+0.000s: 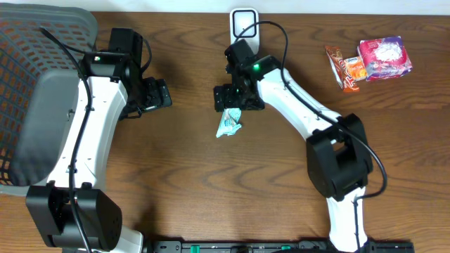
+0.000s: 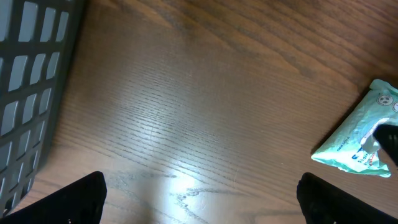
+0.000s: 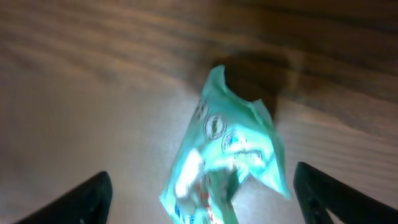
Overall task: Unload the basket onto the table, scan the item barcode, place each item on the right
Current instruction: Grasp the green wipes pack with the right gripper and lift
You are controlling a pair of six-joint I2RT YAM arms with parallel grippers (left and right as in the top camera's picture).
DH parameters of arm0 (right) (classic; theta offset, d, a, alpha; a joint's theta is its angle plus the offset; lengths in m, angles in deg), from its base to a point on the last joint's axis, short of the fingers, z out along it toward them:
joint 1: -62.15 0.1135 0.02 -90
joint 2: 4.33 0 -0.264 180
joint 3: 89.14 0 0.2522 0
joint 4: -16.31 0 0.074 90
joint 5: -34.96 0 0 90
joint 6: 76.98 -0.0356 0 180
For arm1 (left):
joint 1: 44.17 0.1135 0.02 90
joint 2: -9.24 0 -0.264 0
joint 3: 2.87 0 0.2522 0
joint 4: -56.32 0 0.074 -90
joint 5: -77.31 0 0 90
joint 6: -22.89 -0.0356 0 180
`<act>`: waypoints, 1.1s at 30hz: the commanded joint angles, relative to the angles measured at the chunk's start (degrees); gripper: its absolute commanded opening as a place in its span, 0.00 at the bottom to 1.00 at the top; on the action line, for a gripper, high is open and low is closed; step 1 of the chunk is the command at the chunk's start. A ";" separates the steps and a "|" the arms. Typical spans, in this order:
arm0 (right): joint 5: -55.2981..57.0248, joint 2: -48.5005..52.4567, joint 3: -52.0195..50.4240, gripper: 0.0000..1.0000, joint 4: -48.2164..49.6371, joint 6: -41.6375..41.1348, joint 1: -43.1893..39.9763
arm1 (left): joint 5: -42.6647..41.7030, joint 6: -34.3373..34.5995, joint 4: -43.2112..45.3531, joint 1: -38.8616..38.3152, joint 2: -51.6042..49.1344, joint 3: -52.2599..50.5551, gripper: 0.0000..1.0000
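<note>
A teal packet [image 1: 228,125] lies on the wooden table near its middle. My right gripper [image 1: 237,105] hovers right over its upper end. In the right wrist view the teal packet [image 3: 230,149] is blurred and fills the space between the two dark fingers, which stand wide on either side without touching it; the right gripper [image 3: 205,199] is open. My left gripper [image 1: 160,95] sits to the left of the packet, open and holding nothing [image 2: 202,205]. From the left wrist the same packet [image 2: 364,137] shows at the right edge. A white scanner [image 1: 244,24] stands at the table's back edge.
A grey mesh basket [image 1: 42,70] occupies the left side, also seen as a grey grid wall [image 2: 28,81]. At the back right lie an orange packet [image 1: 344,68] and a pink and purple packet [image 1: 384,58].
</note>
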 commanded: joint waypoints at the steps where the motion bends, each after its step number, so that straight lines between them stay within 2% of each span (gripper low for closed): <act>1: -0.39 0.92 -0.11 0.78 1.16 -4.72 0.33 | 0.92 0.31 -0.37 0.04 -0.66 -0.37 0.98; 2: -0.48 1.01 -0.11 0.70 1.11 -4.74 0.42 | 0.92 0.31 -0.37 0.04 -0.66 -0.37 0.98; 4: -0.26 1.01 -0.11 0.65 0.07 -5.62 0.55 | 0.92 0.31 -0.37 0.04 -0.66 -0.37 0.98; 10: 4.28 1.01 -0.11 0.67 -4.87 -12.68 0.48 | 0.92 0.31 -0.37 0.04 -0.66 -0.37 0.98; 15: 11.69 0.68 2.19 0.69 -9.75 -12.83 -0.31 | 0.92 0.31 -0.37 0.04 -0.66 -0.37 0.98; 22: 13.16 0.28 11.34 0.69 -19.82 -10.86 0.09 | 0.92 0.31 -0.37 0.04 -0.66 -0.37 0.98; 28: 12.11 0.94 9.97 0.65 -15.80 -11.21 3.15 | 0.94 0.31 -0.39 0.04 -0.66 -0.37 0.98; 33: 13.03 2.54 8.76 0.61 -13.90 -14.82 5.42 | 0.92 0.31 -0.37 0.04 -0.66 -0.37 0.98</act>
